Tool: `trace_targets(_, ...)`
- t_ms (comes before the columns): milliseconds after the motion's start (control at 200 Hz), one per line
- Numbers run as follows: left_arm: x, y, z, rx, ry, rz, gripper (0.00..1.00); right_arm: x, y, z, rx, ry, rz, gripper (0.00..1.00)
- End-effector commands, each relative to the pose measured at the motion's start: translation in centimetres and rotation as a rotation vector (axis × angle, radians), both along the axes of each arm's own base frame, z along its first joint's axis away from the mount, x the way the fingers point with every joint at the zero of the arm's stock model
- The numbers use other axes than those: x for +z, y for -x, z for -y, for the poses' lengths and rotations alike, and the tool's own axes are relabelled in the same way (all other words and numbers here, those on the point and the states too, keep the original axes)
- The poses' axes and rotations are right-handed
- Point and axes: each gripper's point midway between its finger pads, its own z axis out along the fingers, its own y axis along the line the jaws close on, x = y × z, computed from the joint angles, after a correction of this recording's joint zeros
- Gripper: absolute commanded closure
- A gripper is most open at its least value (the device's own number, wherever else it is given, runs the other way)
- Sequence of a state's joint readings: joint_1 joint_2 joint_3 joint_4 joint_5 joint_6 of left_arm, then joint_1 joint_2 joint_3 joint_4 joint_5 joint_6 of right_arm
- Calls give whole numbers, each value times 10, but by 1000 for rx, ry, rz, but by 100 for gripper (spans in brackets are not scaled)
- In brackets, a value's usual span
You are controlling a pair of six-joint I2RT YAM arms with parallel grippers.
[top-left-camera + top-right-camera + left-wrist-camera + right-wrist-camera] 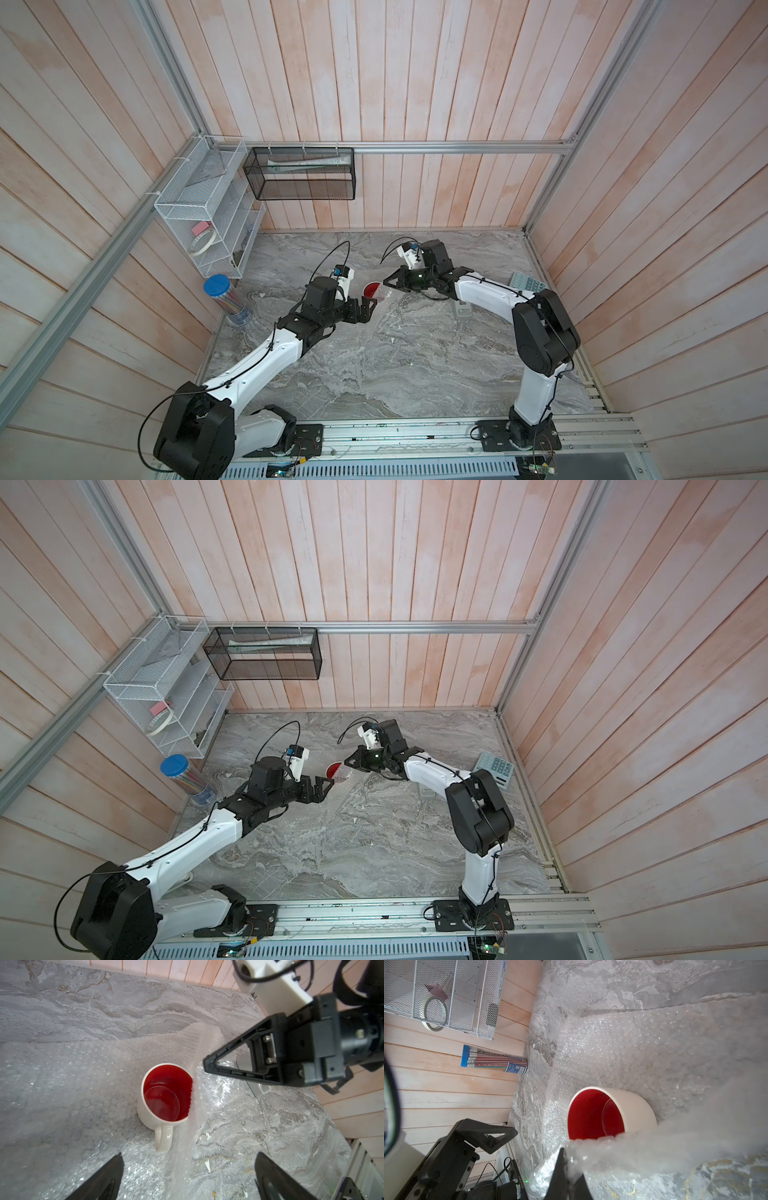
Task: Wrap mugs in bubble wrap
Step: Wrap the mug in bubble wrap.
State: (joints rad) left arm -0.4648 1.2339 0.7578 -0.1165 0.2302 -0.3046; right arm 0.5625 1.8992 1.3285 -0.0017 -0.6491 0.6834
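Note:
The mug (164,1093) is white with a glossy red inside and stands upright on the bubble wrap (62,1084), its handle pointing toward my left gripper. It shows in both top views (372,289) (335,769). My right gripper (564,1167) is shut on an edge of the bubble wrap (633,1053) and holds that edge raised against the mug's rim (602,1113), covering part of the opening. In a top view its tip (386,281) sits just right of the mug. My left gripper (189,1157) is open and empty, just short of the handle (369,309).
A grey tape dispenser (461,309) and a calculator (528,282) lie to the right of the mug. A pencil tube with a blue lid (226,299) stands by the left wall. A white mesh rack (208,216) and a black mesh basket (299,174) hang on the walls.

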Motion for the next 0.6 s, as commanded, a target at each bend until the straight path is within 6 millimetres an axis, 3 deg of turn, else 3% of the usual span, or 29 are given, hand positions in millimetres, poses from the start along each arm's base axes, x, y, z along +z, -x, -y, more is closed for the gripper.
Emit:
trace_targets(0, -2, -11, 4, -19, -63, 26, 0, 13, -7, -12, 18, -44, 13, 100)
trace_targets(525, -36, -78, -14, 180, -269, 34, 0, -2, -1, -23, 48, -20, -30, 100)
trace_targets(595, -47, -83, -18, 200, -284, 5, 0, -1, 1, -18, 44, 0, -20, 92)
